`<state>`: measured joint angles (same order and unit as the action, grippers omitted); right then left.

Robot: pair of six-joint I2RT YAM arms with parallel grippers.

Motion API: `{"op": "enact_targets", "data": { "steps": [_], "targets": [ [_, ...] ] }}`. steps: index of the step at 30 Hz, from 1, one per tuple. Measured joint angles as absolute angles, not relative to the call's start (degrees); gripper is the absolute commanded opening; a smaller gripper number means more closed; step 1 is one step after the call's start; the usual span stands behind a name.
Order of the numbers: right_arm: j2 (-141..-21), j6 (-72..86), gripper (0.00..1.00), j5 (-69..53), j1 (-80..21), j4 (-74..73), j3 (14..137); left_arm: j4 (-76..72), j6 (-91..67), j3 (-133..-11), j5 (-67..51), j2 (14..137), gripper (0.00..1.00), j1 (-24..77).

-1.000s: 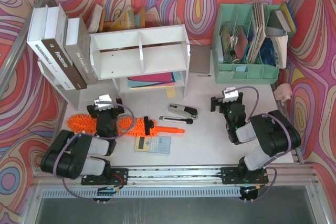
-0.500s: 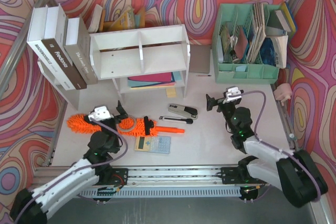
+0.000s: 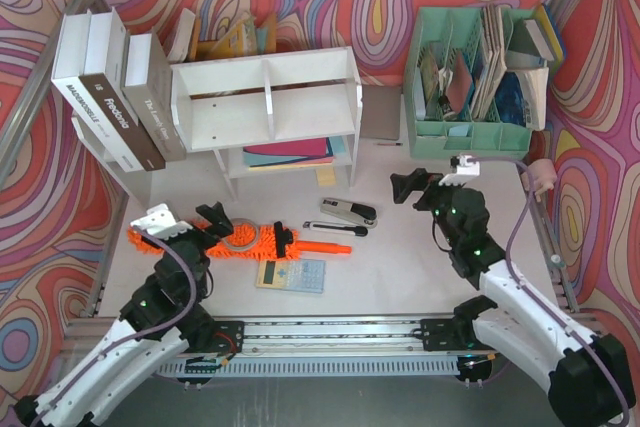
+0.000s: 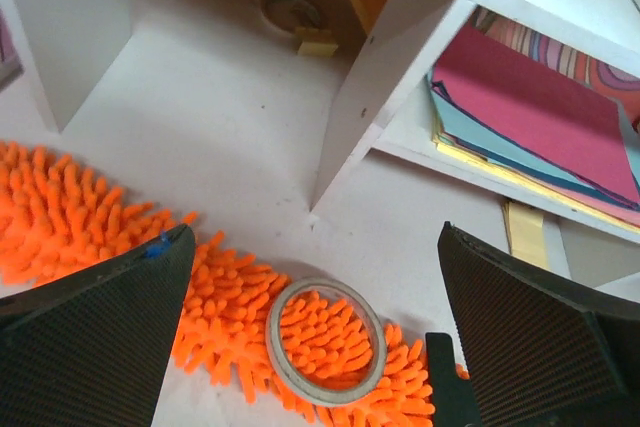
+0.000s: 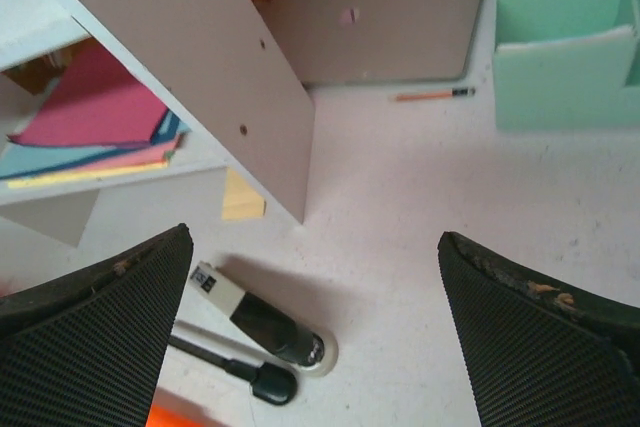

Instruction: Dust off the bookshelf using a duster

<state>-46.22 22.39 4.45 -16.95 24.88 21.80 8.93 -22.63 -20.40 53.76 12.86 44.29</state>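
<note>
Hovering with both jaws spread wide open
Left gripper (image 4: 315,327) hangs over the duster (image 3: 265,244), which lies on the table (image 3: 400,267) in front of the bookshelf (image 3: 265,97); right gripper (image 5: 315,332) holds nothing.

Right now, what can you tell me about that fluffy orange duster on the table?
The duster lies flat on the table before the bookshelf: a long head of orange microfibre strands, a black collar, a short orange handle pointing right. A tape ring rests on its fluff. The left pincer hangs open over it.
</note>
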Motion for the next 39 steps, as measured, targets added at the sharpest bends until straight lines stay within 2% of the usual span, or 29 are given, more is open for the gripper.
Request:
{"op": "enact_targets", "data": {
  "steps": [4, 10, 18, 22, 30, 39],
  "targets": [
    [-50.0, 22.5, 0.99, 2.6, -17.0, 19.4, 24.8, 23.3, -37.2, -25.4, 55.6, 13.6, 0.98, 44.3],
    [-51.7, 21.9, 0.99, 0.4, -17.0, 16.1, 24.9, 37.6, -47.4, -32.7, 54.9, 17.7, 0.98, 44.3],
    [-53.3, 21.7, 0.99, 0.1, -17.0, 15.4, 24.9, 39.5, -48.1, -32.3, 47.4, 17.6, 0.98, 44.3],
    [-54.0, 21.7, 0.99, 0.1, -17.0, 15.4, 24.9, 42.1, -51.4, -34.5, 44.8, 24.6, 0.98, 44.3],
    [-55.2, 21.9, 0.99, 0.4, -17.0, 15.5, 24.8, 47.9, -60.5, -39.7, 39.4, 45.3, 0.82, 44.3],
    [-56.7, 22.1, 0.99, 0.2, -17.0, 16.0, 24.7, 47.6, -66.6, -35.0, 38.2, 43.4, 0.69, 44.4]
  ]
}}
